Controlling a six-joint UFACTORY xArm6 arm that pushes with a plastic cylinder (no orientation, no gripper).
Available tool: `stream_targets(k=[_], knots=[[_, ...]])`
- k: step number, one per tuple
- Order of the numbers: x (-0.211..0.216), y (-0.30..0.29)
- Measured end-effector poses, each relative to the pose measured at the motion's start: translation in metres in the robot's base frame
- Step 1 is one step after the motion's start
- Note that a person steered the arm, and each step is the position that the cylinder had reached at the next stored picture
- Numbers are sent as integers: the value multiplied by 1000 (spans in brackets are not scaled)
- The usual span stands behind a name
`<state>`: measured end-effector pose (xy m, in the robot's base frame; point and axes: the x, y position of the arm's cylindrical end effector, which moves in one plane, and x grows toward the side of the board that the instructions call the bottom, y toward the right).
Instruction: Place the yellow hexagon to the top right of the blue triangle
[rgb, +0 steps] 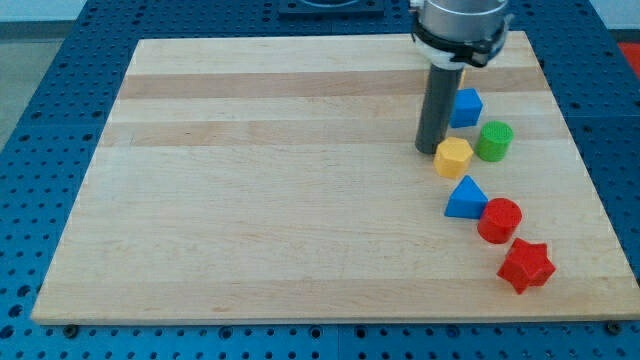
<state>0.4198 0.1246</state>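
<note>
The yellow hexagon (453, 157) lies on the wooden board at the view's right, just above the blue triangle (465, 197). My tip (429, 150) rests on the board right at the hexagon's upper left edge, touching or nearly touching it. The rod rises from there to the arm's grey end at the view's top.
A blue block (466, 106) lies just right of the rod. A green cylinder (494, 141) sits right of the hexagon. A red cylinder (499, 220) touches the triangle's lower right. A red star (526, 265) lies below it. The board's right edge (590, 190) is near.
</note>
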Motion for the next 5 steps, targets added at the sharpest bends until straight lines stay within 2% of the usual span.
stream_targets(k=[5], knots=[[13,16]])
